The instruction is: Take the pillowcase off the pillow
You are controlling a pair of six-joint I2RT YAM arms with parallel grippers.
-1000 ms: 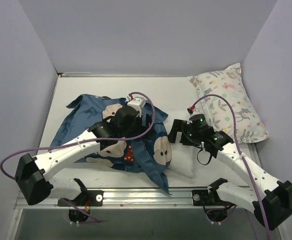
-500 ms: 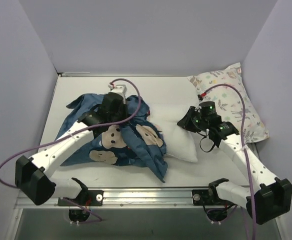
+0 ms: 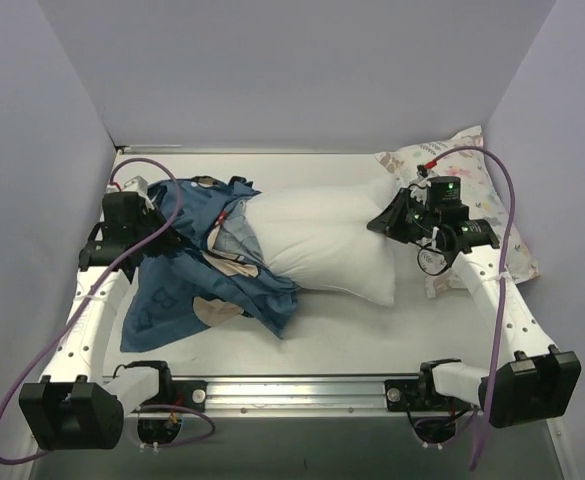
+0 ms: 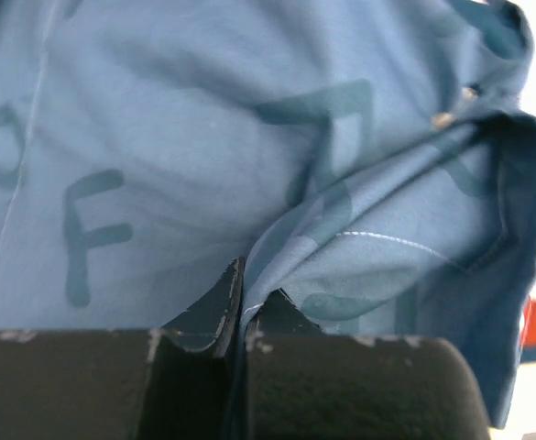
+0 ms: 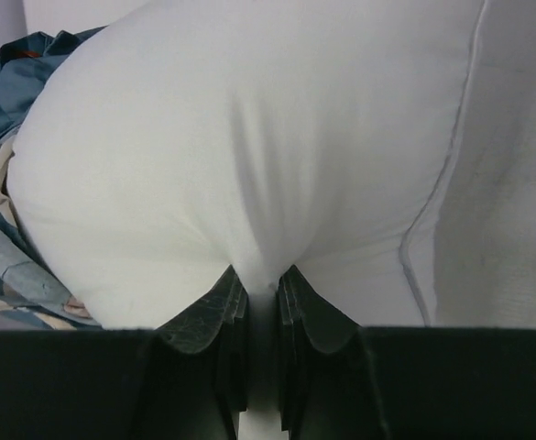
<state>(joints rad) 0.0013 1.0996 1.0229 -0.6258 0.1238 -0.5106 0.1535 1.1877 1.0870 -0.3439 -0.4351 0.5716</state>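
Observation:
The navy-blue pillowcase with cartoon faces lies bunched at the left, still covering the left end of the plain white pillow, which stretches across the middle of the table. My left gripper is shut on a fold of the pillowcase at the cloth's far left edge. My right gripper is shut on a pinch of the pillow at its right end. In the right wrist view the pillowcase shows at the left, behind the pillow.
A second pillow, white with small pastel animals and leaves, leans at the back right beside the right arm. Grey walls close the table on three sides. A metal rail runs along the near edge between the arm bases.
Both grippers have closed, left on the cloth and right on the pillow. The left arm pulled the pillowcase leftward and the right arm pulled back to the right, baring most of the white pillow.

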